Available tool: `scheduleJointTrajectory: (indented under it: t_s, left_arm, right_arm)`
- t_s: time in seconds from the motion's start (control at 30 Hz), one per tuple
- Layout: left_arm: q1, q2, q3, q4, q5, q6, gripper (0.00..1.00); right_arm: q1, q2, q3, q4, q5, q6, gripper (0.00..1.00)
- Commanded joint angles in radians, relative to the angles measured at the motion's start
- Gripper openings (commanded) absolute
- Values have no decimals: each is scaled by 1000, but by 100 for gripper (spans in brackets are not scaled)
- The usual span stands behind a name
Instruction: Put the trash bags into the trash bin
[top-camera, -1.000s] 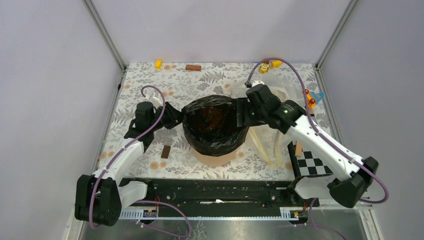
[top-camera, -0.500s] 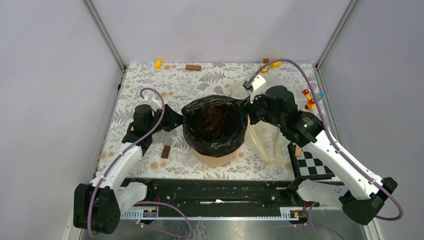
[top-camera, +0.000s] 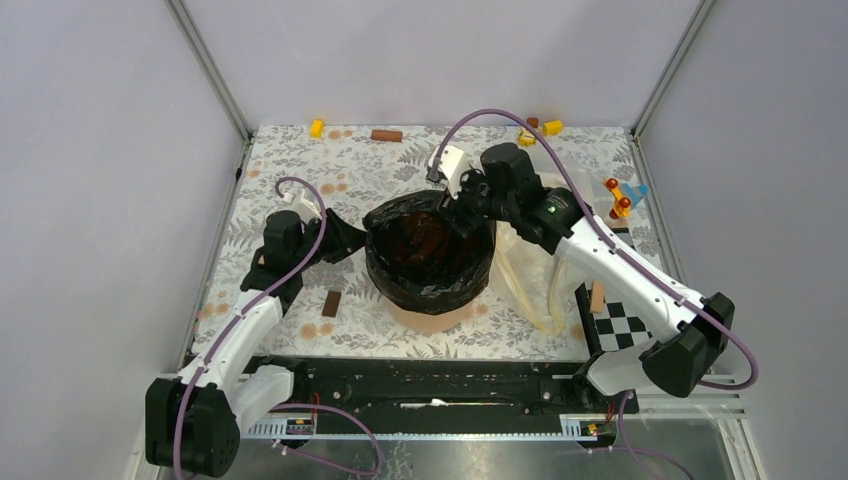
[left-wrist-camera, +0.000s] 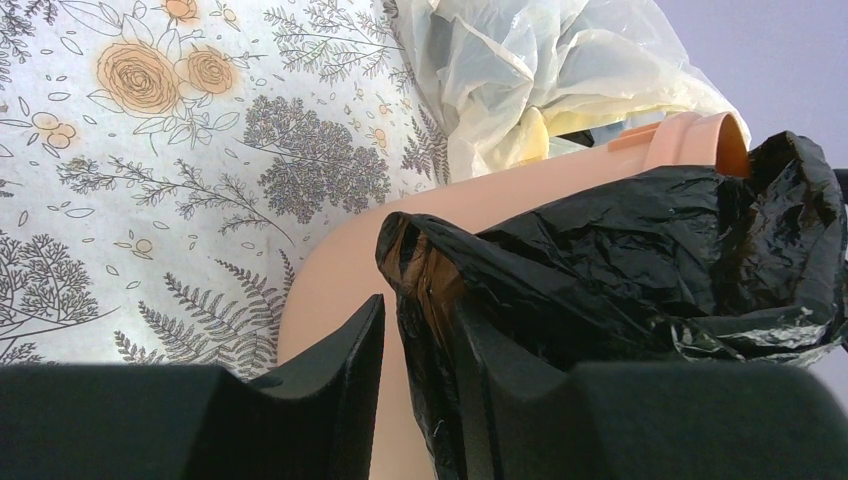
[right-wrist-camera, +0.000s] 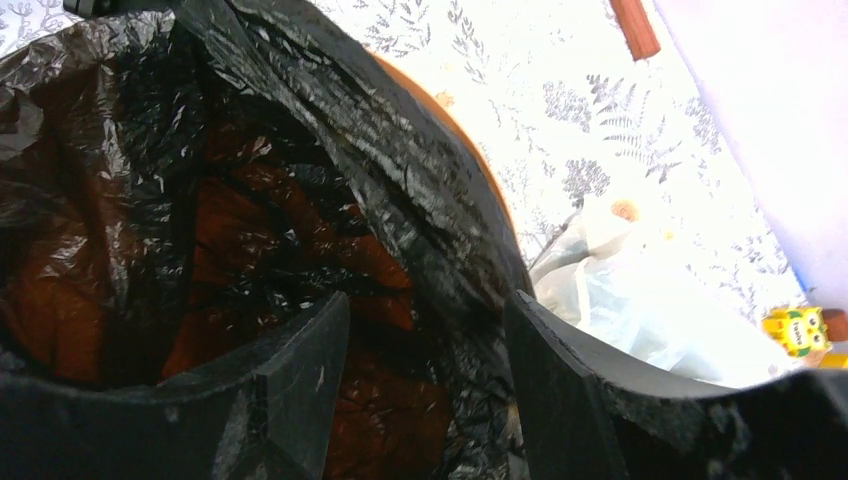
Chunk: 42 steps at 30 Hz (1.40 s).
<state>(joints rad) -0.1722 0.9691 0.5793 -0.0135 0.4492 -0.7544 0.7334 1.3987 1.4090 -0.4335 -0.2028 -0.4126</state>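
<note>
Right tool (right-wrist-camera: 425, 310) moved to far rim; trash bag (top-camera: 430, 255) lines trash bin (top-camera: 430, 318).

Robot lab cell, grey walls (top-camera: 100, 200), checkerboard (top-camera: 625, 328)

I see my left gripper (left-wrist-camera: 420, 320) part open around the black bag's edge, with the bin (left-wrist-camera: 340, 265) wall just beside its fingers. My right gripper (right-wrist-camera: 425, 310) straddles the bag's rim, fingers apart. Crumpled clear plastic (right-wrist-camera: 640, 300) crowds its outer side, and the open bag mouth lies on its inner side.
</note>
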Motion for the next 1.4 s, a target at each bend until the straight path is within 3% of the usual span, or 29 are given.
scheduleJointTrajectory:
  t_s: [0.0,0.23,0.37,0.47,0.53,0.57,0.73,1.1,1.37]
  left_arm:
    - [0,-10,-5,18,-24,28,34]
    - [0,16,2,20,-26,38,34]
    - [0,19,6,23,-24,40,34]
    - [1,24,11,19,-28,48,34]
    - [0,27,13,19,-30,48,34]
    - [0,31,11,22,-30,45,34]
    - [0,62,11,23,-35,46,34]
    - [-4,113,15,22,-25,55,34]
    - [-16,127,17,23,-19,55,35]
  right_arm:
    - [4,25,80,40,-31,-98,64]
    - [3,75,115,41,-52,-107,56]
    - [3,94,130,40,-59,-103,32]
    - [4,103,138,41,-52,-104,20]
    - [4,109,149,41,-39,-99,2]
    - [3,114,156,41,-28,-93,0]
    - [-6,168,226,29,66,-25,0]
    - [-54,385,427,-94,39,46,0]
    - [-123,491,485,-158,-148,76,0]
